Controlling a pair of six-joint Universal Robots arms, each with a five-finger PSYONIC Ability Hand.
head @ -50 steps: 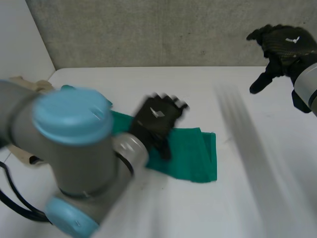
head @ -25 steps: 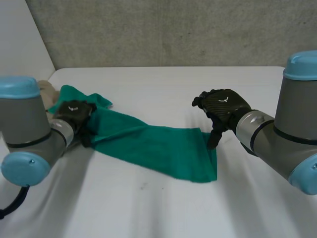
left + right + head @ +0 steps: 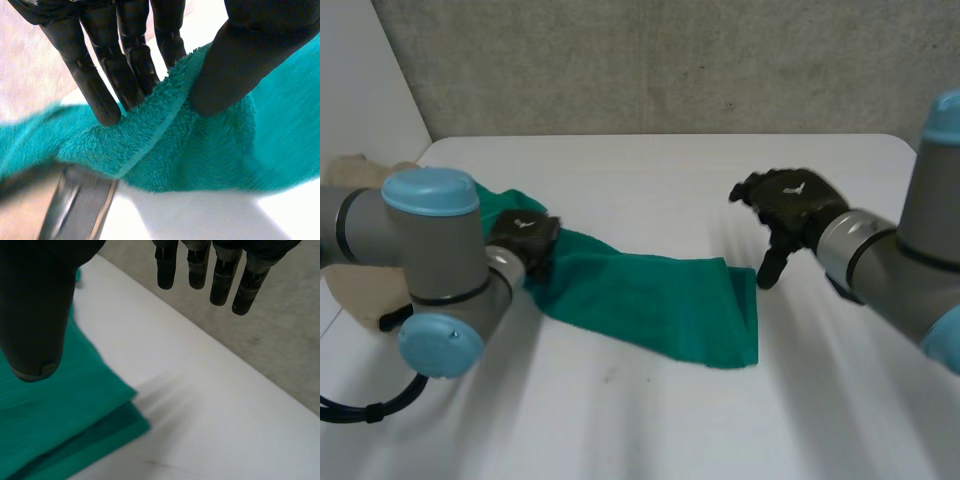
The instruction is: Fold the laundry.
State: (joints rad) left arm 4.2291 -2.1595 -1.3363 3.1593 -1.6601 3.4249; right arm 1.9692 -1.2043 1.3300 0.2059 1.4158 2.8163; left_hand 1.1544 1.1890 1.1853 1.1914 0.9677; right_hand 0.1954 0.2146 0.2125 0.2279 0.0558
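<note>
One towel (image 3: 650,300), end hidden by arm (image 3: 430,250), L robot hand (image 3: 525,232) pinches it, R robot hand (image 3: 790,202) spread, empty

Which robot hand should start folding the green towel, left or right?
Probably the left robot hand: its fingers and thumb pinch the edge of the green towel. The right robot hand hangs open by the other end, holding nothing.

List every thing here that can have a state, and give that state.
green towel: spread on the table, one end pinched up.
left robot hand: shut on the green towel's edge.
right robot hand: open, holding nothing.
beige cloth: bunched in a heap.
</note>
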